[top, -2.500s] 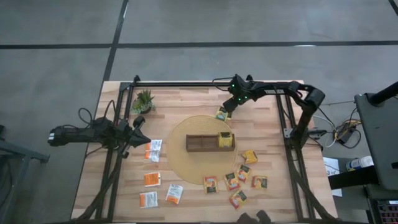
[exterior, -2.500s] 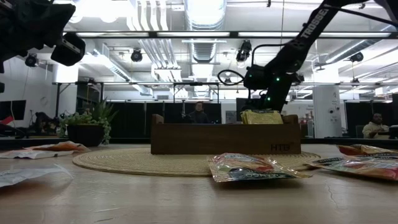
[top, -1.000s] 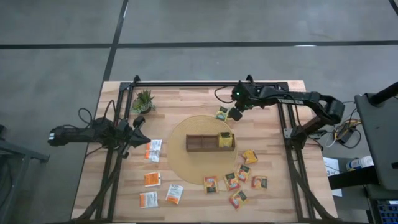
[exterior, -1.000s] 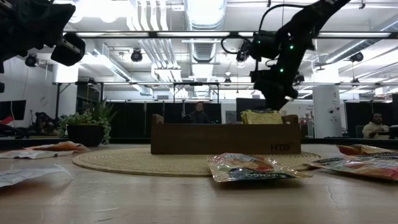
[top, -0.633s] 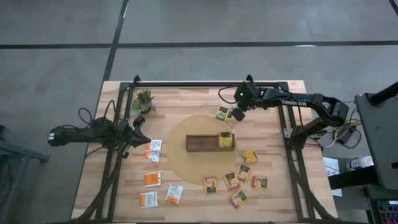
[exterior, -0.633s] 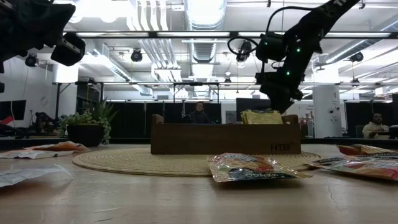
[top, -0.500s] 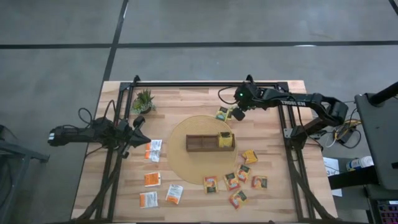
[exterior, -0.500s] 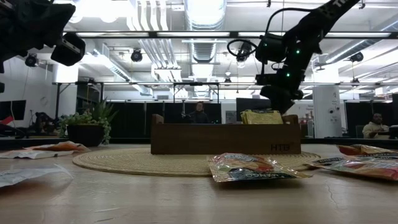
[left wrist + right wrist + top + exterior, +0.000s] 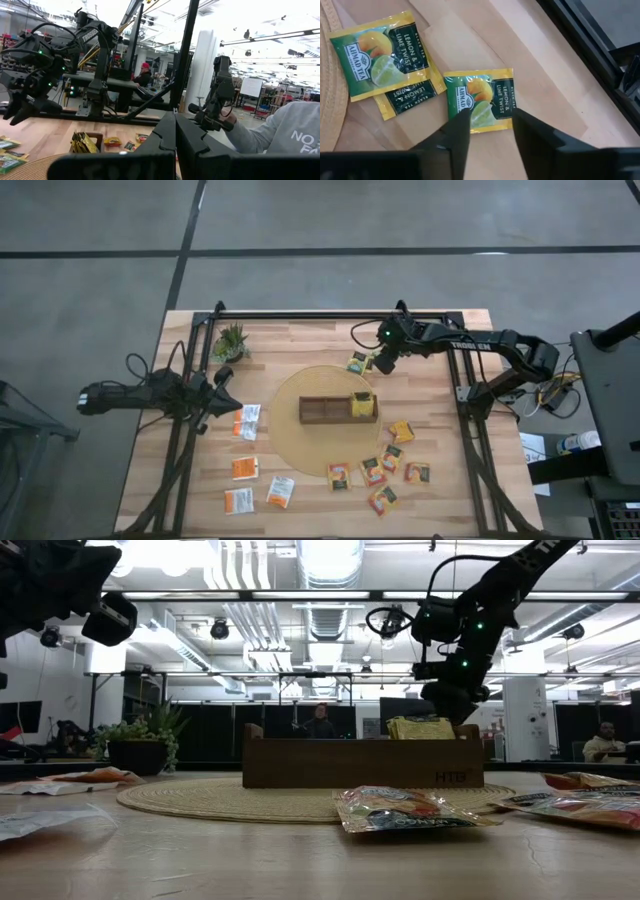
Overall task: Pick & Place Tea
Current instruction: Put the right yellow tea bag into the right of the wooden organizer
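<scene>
We find right gripper (image 9: 487, 125) above lemon-lime sachet (image 9: 481, 99) beside placemat (image 9: 292, 442), fingers spread astride it, nothing held; we judge pick imminent. Left gripper (image 9: 175, 131) closed, empty, parked clear. Wooden tray (image 9: 325, 411) holds sachets already.

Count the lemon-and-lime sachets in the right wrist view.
3 sachets: one lies on bare wood between the open fingertips of the right tool; one overlaps the woven mat; one sits partly under that. Others may be hidden.
</scene>
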Controlling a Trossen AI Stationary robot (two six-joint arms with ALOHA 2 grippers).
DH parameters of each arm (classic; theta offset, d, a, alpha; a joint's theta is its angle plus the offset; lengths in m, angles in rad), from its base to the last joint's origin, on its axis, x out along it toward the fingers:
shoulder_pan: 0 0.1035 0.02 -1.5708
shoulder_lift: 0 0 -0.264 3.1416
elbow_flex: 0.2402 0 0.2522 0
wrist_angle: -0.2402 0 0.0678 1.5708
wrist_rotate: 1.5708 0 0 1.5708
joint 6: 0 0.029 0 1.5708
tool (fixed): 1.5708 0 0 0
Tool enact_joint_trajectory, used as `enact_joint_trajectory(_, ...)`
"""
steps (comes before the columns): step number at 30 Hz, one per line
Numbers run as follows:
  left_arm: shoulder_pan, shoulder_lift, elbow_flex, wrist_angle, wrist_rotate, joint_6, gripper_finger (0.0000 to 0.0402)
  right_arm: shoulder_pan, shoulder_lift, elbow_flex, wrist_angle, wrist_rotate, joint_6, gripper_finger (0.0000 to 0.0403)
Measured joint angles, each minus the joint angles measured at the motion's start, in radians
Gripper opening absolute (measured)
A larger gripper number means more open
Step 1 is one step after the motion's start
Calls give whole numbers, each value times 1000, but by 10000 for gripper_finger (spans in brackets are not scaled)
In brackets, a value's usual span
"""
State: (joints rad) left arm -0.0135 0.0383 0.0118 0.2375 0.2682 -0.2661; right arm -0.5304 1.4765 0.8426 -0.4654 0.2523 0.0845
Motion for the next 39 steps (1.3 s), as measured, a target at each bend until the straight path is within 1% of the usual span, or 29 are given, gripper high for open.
enact_joint_trajectory(9, 0, 0, 0, 0, 0, 0, 0, 0, 0, -41, 41, 5, 5, 259)
enact_joint_trajectory(13, 0, 0, 0, 0, 0, 0, 0, -1, 0, -57, 87, 5, 6, 296)
enact_joint_trajectory(16, 0, 0, 0, 0, 0, 0, 0, -5, 0, -58, 93, 5, 25, 315)
enact_joint_trajectory(20, 0, 0, 0, 0, 0, 0, 0, -24, 0, -61, 103, 5, 52, 327)
enact_joint_trajectory(25, 0, 0, 0, 0, 0, 0, 0, -52, 24, -67, 107, -18, 76, 329)
enact_joint_trajectory(31, 0, 0, 0, 0, 0, 0, 0, -77, 156, -67, 158, -119, 66, 328)
enact_joint_trajectory(34, 0, 0, 0, 0, 0, 0, 0, -100, 223, -42, 149, -180, 49, 327)
enact_joint_trajectory(39, 0, 0, 0, 0, 0, 0, 0, -130, 272, 16, 66, -198, 31, 326)
